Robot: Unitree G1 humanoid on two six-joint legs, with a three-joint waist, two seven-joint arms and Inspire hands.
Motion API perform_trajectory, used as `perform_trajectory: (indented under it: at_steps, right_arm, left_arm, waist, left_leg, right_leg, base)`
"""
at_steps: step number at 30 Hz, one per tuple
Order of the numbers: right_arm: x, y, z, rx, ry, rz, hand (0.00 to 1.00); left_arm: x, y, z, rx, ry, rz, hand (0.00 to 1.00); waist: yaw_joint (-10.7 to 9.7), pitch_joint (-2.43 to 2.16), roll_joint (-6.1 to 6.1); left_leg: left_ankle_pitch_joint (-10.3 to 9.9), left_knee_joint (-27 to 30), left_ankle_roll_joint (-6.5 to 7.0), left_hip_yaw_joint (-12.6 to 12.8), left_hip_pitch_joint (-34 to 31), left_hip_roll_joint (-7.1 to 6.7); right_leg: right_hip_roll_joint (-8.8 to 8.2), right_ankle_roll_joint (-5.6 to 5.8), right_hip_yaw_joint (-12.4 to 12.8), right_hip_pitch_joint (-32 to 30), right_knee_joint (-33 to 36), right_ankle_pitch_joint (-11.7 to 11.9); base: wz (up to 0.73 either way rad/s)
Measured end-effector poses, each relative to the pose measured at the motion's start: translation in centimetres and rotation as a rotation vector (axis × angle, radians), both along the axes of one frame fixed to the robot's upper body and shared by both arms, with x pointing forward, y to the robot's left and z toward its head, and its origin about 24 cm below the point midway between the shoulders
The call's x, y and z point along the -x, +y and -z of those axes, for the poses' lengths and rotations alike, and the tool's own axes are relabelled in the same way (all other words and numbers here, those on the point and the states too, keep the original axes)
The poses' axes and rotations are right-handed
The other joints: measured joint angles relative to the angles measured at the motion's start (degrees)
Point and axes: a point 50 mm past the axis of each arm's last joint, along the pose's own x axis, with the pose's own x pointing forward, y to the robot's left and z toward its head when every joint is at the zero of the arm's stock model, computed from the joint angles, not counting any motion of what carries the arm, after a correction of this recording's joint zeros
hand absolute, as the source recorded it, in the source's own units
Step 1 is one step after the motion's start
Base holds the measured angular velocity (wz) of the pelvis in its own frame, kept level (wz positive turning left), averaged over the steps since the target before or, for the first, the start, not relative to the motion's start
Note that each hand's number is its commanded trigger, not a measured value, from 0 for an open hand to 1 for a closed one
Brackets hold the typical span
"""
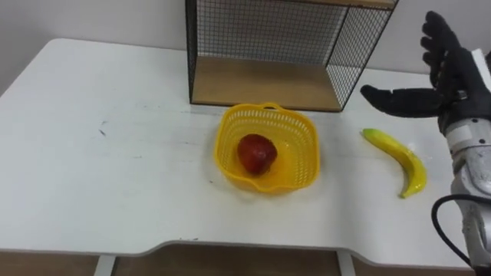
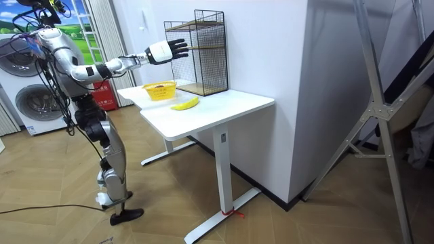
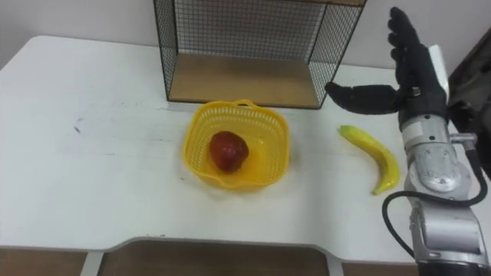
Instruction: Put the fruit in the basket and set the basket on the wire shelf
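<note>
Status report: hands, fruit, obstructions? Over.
Right hand open, raised near banana. Red fruit in yellow basket; banana on table, outside it. Nothing in the way.

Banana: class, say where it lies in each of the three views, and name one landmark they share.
Left eye view: banana at right, right of the basket.
Room view: banana upper left, on the table, nearer than the basket.
Right eye view: banana at right, beside the basket.
Landmark: the basket.

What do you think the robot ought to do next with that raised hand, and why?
Probably lower the right hand onto the banana and close round it. The red fruit already sits in the yellow basket, while the banana lies on the table to the basket's right, and the open hand is raised just beyond it, holding nothing.
</note>
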Motion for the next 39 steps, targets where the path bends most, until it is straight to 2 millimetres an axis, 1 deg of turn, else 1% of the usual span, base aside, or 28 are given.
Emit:
perform_trajectory:
  at_steps: [3, 8, 11, 16, 18, 21, 28, 33, 37, 39]
  right_arm:
    - [0.2, -1.2, 0.2, -0.008, 0.008, 0.068, 0.00]
    - [0.4, -2.1, 0.8, -0.033, 0.026, 0.131, 0.00]
    - [0.4, -2.4, 1.2, -0.038, 0.043, 0.153, 0.00]
    - [0.4, -3.3, 2.6, -0.042, 0.108, 0.208, 0.00]
    - [0.3, -3.6, 3.0, -0.015, 0.142, 0.223, 0.00]
    - [0.1, -3.9, 3.3, -0.019, 0.166, 0.233, 0.00]
    - [-0.7, -4.3, 3.8, -0.043, 0.200, 0.247, 0.00]
    - [-0.5, -4.7, 5.0, -0.053, 0.261, 0.244, 0.00]
    - [-0.5, -5.3, 4.7, -0.003, 0.296, 0.217, 0.00]
    - [-1.1, -5.2, 4.4, 0.039, 0.328, 0.177, 0.00]
  left_arm:
    - [0.0, 0.1, 0.0, -0.002, -0.004, -0.009, 0.00]
    - [0.0, 0.1, 0.0, 0.000, -0.008, -0.028, 0.00]
    - [0.2, 0.1, 0.0, -0.001, 0.000, -0.031, 0.00]
    - [0.4, 0.2, 0.0, -0.005, 0.016, -0.035, 0.00]
    - [0.7, 0.2, -0.1, -0.007, 0.026, -0.029, 0.00]
    - [0.9, 0.3, -0.2, -0.012, 0.027, -0.028, 0.00]
    - [0.6, 0.4, -0.2, -0.018, 0.020, -0.025, 0.00]
    - [0.4, 0.4, -0.3, -0.022, 0.013, -0.022, 0.00]
    - [0.4, 0.5, -0.4, -0.024, 0.009, -0.024, 0.00]
    - [0.5, 0.5, -0.4, -0.025, 0.010, -0.024, 0.00]
  waist:
    - [-0.03, -0.09, -0.28]
    - [-0.05, -0.03, -0.27]
    - [0.03, 0.18, -0.15]
    - [0.13, 0.36, -0.50]
    - [0.32, 0.37, -0.56]
    - [0.26, 0.34, -0.63]
    - [0.26, 0.27, -0.69]
    - [0.23, 0.19, -0.81]
    - [0.33, 0.16, -0.83]
    - [0.13, 0.08, -0.92]
  left_leg:
    - [0.00, -0.04, 0.00, 0.08, 0.19, 0.00]
    - [0.00, -0.10, 0.00, 0.09, 0.41, 0.01]
    - [0.00, -0.16, 0.00, 0.18, 0.59, 0.02]
    - [0.00, -0.11, 0.00, -0.01, -0.03, 0.01]
    - [0.00, -0.12, 0.00, 0.00, -0.17, 0.01]
    - [0.00, -0.13, 0.00, 0.03, -0.38, 0.00]
    - [0.00, -0.13, 0.00, -0.24, -0.78, 0.02]
    - [0.00, -0.09, 0.00, -0.48, -0.92, 0.03]
    - [0.00, -0.01, 0.00, -0.40, -0.95, -0.02]
    - [0.00, 0.08, 0.00, -0.28, -0.90, -0.02]
  right_leg:
    - [0.02, 0.00, 0.12, 0.09, 0.00, 0.00]
    - [0.06, -0.01, 0.32, 0.19, -0.01, 0.01]
    - [0.09, 0.00, 0.51, 0.27, -0.03, 0.00]
    - [0.09, 0.00, 0.26, -0.20, -0.05, -0.01]
    - [0.11, 0.00, 0.25, -0.37, -0.10, -0.01]
    - [0.12, 0.00, 0.25, -0.83, -0.12, -0.01]
    - [0.16, -0.02, 0.18, -1.08, -0.19, 0.01]
    - [0.08, -0.02, 0.04, -1.09, 0.02, 0.01]
    - [-0.02, -0.02, 0.02, -1.07, 0.08, 0.01]
    - [-0.02, -0.04, 0.02, -1.00, 0.12, 0.02]
  base:
    - [0.00]
    - [0.00]
    - [-0.01]
    - [0.03]
    - [0.00]
    - [0.00]
    - [0.00]
    - [0.00]
    - [0.00]
    - [0.00]
